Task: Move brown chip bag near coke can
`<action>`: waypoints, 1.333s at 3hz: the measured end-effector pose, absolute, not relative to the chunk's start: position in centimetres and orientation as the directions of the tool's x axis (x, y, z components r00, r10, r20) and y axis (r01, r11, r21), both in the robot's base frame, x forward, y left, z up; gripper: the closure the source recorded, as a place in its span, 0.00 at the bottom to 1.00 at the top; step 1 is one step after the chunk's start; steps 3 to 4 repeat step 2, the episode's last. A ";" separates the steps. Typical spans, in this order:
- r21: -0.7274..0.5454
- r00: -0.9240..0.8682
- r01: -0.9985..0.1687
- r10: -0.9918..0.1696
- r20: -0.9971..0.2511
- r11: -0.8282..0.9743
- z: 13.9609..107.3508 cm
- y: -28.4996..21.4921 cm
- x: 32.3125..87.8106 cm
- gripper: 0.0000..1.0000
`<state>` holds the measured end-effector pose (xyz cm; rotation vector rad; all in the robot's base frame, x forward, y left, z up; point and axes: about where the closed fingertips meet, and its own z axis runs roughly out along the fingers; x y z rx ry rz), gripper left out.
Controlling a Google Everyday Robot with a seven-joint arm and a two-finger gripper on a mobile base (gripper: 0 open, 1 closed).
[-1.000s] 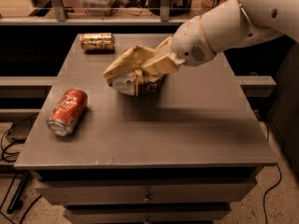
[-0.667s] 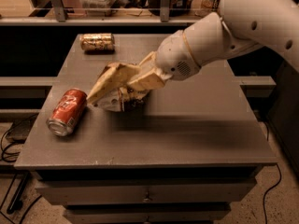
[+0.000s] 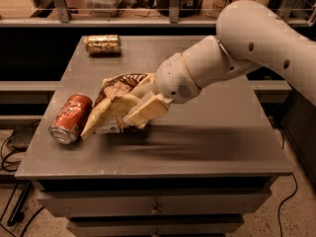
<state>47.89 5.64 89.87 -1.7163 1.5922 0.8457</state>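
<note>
While gripper [image 3: 129, 116] fingers [image 3: 146, 109] let go of brown chip bag [image 3: 116, 90] beside coke can [image 3: 70, 118] — grey table [image 3: 212, 132], shelf [image 3: 148, 21] behind.

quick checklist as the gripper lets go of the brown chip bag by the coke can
1. gripper letting go of the brown chip bag, over the table's left half: ok
2. Bag close to the coke can, just to the can's right: ok
3. Gap between the bag's lower corner and the can: cannot tell
4. Bag resting on the table rather than hanging above it: cannot tell
5. Coke can lying on its side, able to roll if nudged: not ok
6. gold can far back, out of the way: ok
</note>
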 end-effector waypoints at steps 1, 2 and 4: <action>-0.033 0.063 -0.998 -0.585 -0.808 -0.062 90.1 5.8 47.9 0.00; -0.033 0.063 -0.998 -0.586 -0.808 -0.062 90.1 5.8 47.9 0.00; -0.033 0.063 -0.998 -0.586 -0.808 -0.062 90.1 5.8 47.9 0.00</action>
